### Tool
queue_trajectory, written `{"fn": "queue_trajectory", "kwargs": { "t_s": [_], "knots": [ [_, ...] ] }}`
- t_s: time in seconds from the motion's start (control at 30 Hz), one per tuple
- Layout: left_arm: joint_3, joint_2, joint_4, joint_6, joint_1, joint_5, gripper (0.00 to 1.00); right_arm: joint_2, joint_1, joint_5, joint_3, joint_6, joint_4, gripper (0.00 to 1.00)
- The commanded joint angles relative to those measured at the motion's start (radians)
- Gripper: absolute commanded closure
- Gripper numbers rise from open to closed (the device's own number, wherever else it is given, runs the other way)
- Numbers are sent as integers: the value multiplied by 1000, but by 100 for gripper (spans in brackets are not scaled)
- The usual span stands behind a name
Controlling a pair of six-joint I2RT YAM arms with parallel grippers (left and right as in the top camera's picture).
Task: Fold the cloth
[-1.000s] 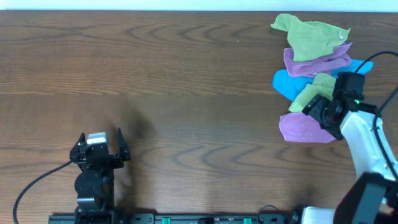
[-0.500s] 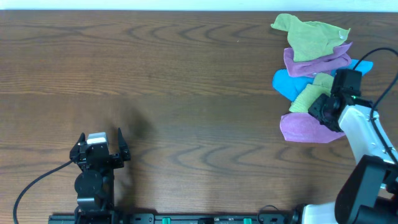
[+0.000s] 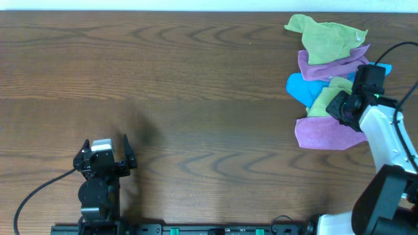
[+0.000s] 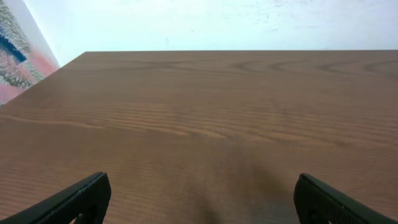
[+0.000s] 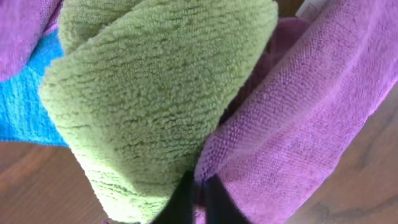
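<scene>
The cloth (image 3: 319,134) is a purple microfibre piece lying at the near end of a pile at the table's right side. In the right wrist view the cloth (image 5: 298,124) fills the right half, with a white tag (image 5: 308,7) at the top. My right gripper (image 3: 342,108) sits on the cloth's far edge, beside a green cloth. Seen from the wrist, the right gripper (image 5: 198,198) has its dark fingers almost together, pinching a purple fold. My left gripper (image 3: 104,151) rests open at the near left, and the left gripper (image 4: 202,190) holds nothing.
Other cloths lie behind the purple one: a small green cloth (image 3: 324,98), a blue cloth (image 3: 300,87), another purple cloth (image 3: 330,64) and a large green cloth (image 3: 323,36). The green cloth (image 5: 155,93) presses against my right fingers. A cable runs off the right arm.
My right gripper has closed from wide open onto the purple cloth's edge and shifted slightly toward the far right. The left arm has not moved.
</scene>
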Motion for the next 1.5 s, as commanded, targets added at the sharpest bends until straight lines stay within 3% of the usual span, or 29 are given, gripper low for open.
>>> {"fn": "queue_trajectory", "kwargs": {
  "t_s": [0.0, 0.07, 0.13, 0.27, 0.47, 0.7, 1.0, 1.13, 1.47],
  "knots": [
    [-29, 1, -10, -11, 3, -10, 5, -6, -4, 3, 16, 0, -18, 73],
    [-29, 1, -10, -11, 3, -10, 5, -6, -4, 3, 16, 0, -36, 66],
    [-29, 1, -10, -11, 3, -10, 5, -6, -4, 3, 16, -1, -46, 78],
    [-29, 1, -10, -11, 3, -10, 5, -6, -4, 7, 16, 0, -63, 80],
    [-29, 1, -10, -11, 3, -10, 5, -6, -4, 11, 16, 0, -100, 71],
    [-29, 1, -10, -11, 3, -10, 5, -6, -4, 63, 16, 0, -88, 67],
    [-29, 1, -10, -11, 3, -10, 5, -6, -5, 93, 14, -1, -34, 71],
    [-29, 1, -10, -11, 3, -10, 5, -6, -4, 92, 14, -16, 0, 62],
    [-29, 1, -10, -11, 3, -10, 5, 10, -4, 92, 14, -32, 41, 62]
  ]
}}
